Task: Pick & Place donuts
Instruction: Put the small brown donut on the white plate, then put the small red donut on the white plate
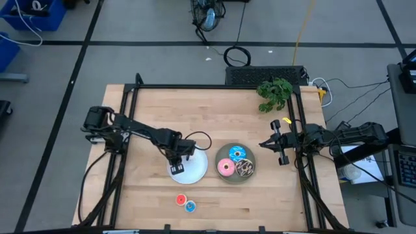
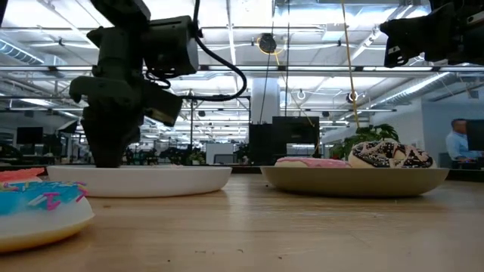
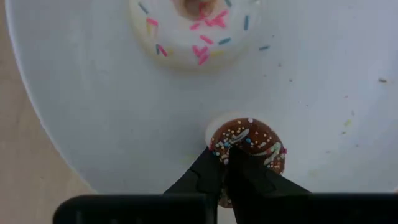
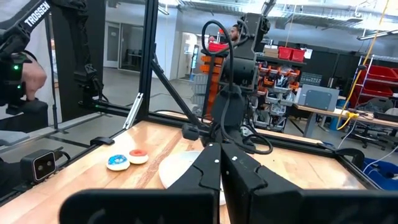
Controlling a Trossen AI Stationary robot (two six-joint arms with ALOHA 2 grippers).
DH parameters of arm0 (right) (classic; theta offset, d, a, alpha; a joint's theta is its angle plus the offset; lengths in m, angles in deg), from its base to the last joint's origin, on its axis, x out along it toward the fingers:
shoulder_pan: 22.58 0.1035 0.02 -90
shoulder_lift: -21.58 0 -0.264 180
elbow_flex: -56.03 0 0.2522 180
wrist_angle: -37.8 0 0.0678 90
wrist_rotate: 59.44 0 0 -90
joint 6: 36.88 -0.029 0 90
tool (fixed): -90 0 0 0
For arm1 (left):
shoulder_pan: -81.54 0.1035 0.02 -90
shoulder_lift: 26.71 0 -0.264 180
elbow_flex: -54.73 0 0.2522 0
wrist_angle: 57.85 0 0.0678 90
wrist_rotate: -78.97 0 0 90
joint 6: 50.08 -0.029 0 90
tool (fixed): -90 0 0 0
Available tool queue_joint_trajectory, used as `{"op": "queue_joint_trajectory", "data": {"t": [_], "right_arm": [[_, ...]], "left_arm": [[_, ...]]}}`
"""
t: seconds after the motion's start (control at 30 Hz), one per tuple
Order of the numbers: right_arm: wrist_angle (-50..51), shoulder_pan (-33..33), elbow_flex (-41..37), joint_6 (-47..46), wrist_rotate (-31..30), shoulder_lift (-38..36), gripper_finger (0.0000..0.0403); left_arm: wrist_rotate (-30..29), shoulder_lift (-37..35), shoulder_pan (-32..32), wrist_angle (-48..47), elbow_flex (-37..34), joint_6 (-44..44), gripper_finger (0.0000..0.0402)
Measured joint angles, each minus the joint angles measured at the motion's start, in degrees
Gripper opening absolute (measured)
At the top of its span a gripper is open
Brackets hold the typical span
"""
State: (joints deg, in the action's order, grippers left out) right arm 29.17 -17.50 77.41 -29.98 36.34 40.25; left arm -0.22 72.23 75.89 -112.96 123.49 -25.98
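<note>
On the smooth white plate (image 3: 74, 93), the left gripper (image 3: 225, 163) pinches a tiny brown donut (image 3: 249, 142) with coloured sprinkles, near the rim, beside a white-pink one (image 3: 186, 31). The grey plate (image 1: 235, 177) holds blue (image 1: 236, 153), pink (image 1: 226, 168) and brown-sprinkled (image 1: 246, 168) donuts. Red (image 1: 181, 199) and blue (image 1: 190, 207) tiny rings lie on open wood near the front edge; the right gripper (image 1: 262, 144) hangs clenched, empty, at the right edge.

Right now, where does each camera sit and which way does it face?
High: overhead, facing down; both arms, white plate.
Low: table height, facing level; left claw on that plate.
Left wrist: on the left arm, facing down at its claw pinching the tiny brown donut.
Right wrist: faces across the table, past its shut claw.
All show the plate.
</note>
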Motion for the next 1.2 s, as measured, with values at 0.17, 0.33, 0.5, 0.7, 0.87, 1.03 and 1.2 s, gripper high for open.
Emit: {"op": "queue_joint_trajectory", "data": {"t": [0.17, 0.33, 0.5, 0.7, 0.87, 1.03, 1.2], "right_arm": [[0.00, 0.00, 0.00, 0.01, 0.00, 0.01, 0.0000], [0.00, 0.01, 0.00, 0.02, 0.00, 0.01, 0.0000], [0.00, 0.00, 0.00, 0.02, 0.00, 0.01, 0.0000], [0.17, 0.00, 0.00, 0.02, 0.00, 0.01, 0.0000], [0.50, 0.00, 0.00, 0.00, 0.00, 0.01, 0.0000], [0.46, 0.00, 0.00, 0.00, 0.00, -0.01, 0.0000], [0.39, 0.00, 0.00, -0.13, -0.02, 0.01, 0.0000]], "left_arm": [[-0.16, -0.67, -0.04, -0.64, 0.02, -0.04, 0.0097], [-0.94, -1.45, -0.07, -3.65, 3.82, -0.92, 0.0155], [-5.34, -1.49, -0.33, -8.13, 9.34, -1.57, 0.0202], [-6.30, -1.44, -0.50, -9.40, 11.11, -1.51, 0.0216], [-3.13, -1.44, -3.54, -6.92, 11.13, -0.14, 0.0195], [-5.87, -1.41, -8.82, -8.11, 14.09, 1.91, 0.0164], [-7.54, -1.44, -13.22, -13.84, 22.76, 4.43, 0.0122]]}}
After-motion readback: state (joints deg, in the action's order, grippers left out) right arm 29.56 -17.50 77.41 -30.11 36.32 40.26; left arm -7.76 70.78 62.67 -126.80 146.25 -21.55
